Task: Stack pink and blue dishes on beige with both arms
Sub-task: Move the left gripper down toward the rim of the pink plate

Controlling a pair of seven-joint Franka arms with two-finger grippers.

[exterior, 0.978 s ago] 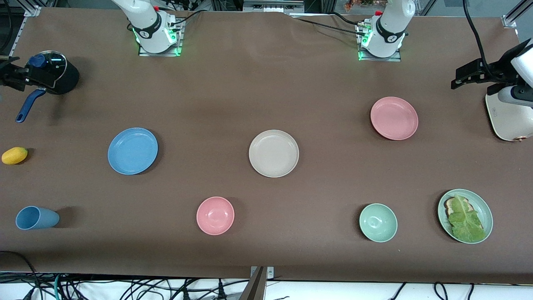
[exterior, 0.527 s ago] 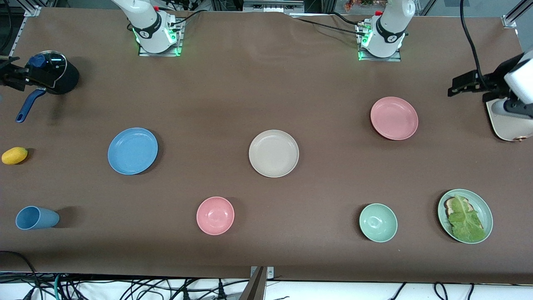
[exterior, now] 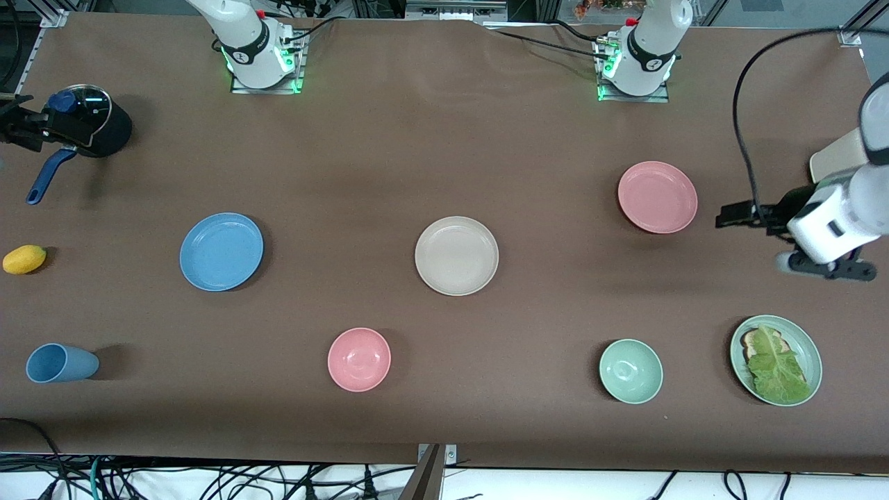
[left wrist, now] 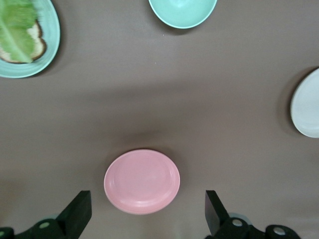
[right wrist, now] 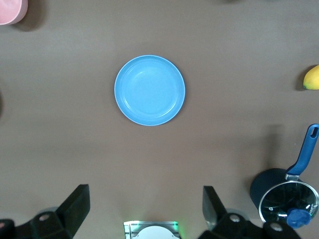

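Observation:
The pink plate [exterior: 657,196] lies toward the left arm's end of the table, with nothing on it. The blue plate [exterior: 221,251] lies toward the right arm's end, and the beige plate [exterior: 456,255] lies between them, bare. My left gripper [exterior: 736,214] hangs over the table just beside the pink plate. In the left wrist view this gripper [left wrist: 147,194] is open wide, with the pink plate [left wrist: 142,181] below it. My right gripper [right wrist: 145,188] is open too, high near its arm's base. The blue plate [right wrist: 149,89] lies farther out below it.
Nearest the front camera lie a blue cup [exterior: 61,363], a pink bowl [exterior: 359,359], a pale green bowl [exterior: 630,371] and a green plate of lettuce on toast [exterior: 776,359]. A yellow fruit [exterior: 24,259] and a lidded black pot [exterior: 87,128] sit at the right arm's end.
The left arm has swung from over the white object at the table's end toward the pink plate. The plates have not moved.

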